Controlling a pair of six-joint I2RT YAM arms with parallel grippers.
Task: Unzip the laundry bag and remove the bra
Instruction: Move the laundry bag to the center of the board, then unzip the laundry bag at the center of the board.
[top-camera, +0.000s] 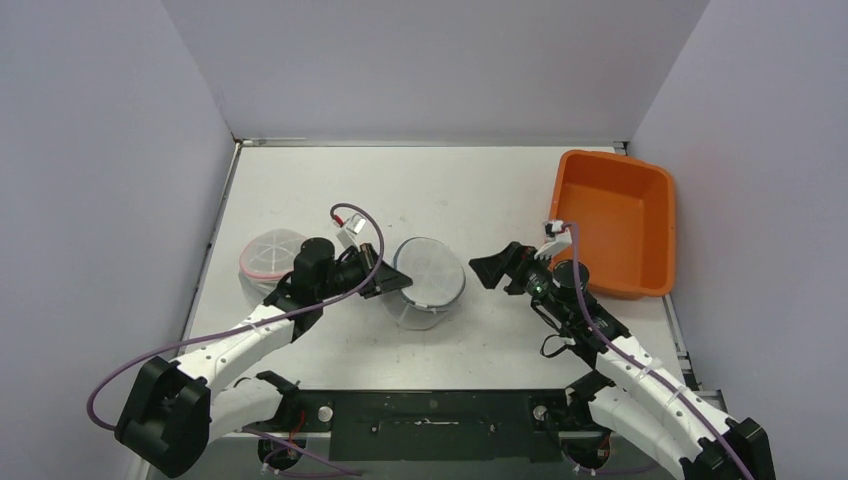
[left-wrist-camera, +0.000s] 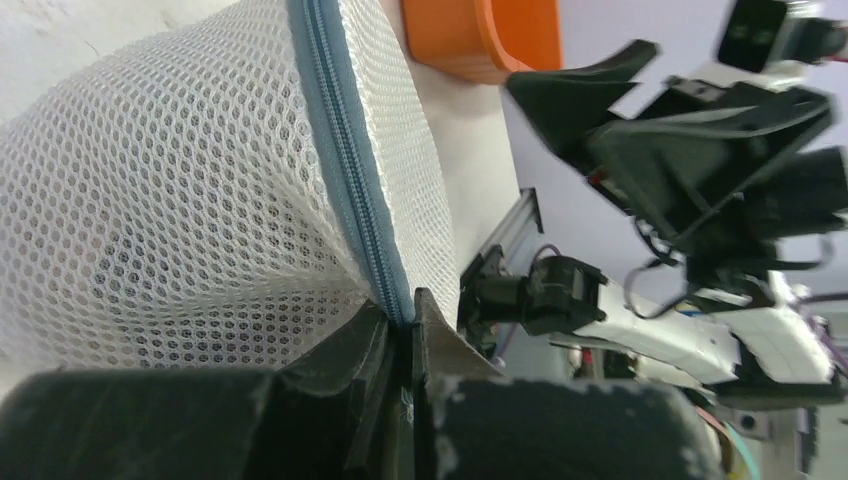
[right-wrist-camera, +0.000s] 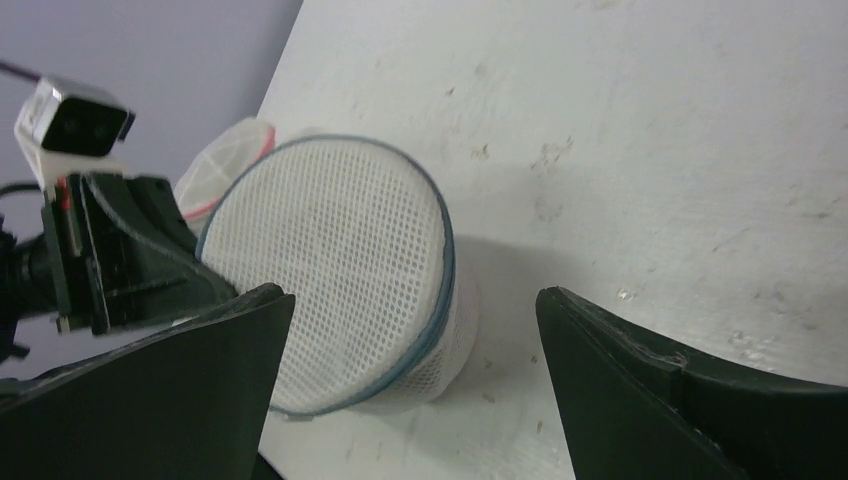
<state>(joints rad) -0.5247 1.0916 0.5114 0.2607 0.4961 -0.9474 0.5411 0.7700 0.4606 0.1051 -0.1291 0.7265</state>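
A: Where is the laundry bag (top-camera: 428, 282) found?

B: It is seen near the middle of the desk (top-camera: 480, 190), as a round white mesh drum lying between the two arms. Its flat round face is turned toward the right wrist camera, and it is edged in blue-grey.

A: How is the left tool (left-wrist-camera: 405, 322) set?

B: It is pressed closed against the bag's left side. The blue-grey zipper (left-wrist-camera: 345, 150) is pinched between its fingers, with the zipper line running straight into the gap. Whether the pull tab itself is caught cannot be told.

A: And the right tool (top-camera: 488, 270)?

B: It is spread wide and nothing is held in it. It is pointed at the bag from the right and is kept apart from the mesh.

A: Can the bra be made out?

B: Only a dim shading is seen through the mesh, so nothing can be said of it.

A: What else is shown?

B: An orange bin (top-camera: 615, 220) is placed at the desk's right edge, and a second mesh bag with pink trim (top-camera: 268, 255) is lying left of the left arm.
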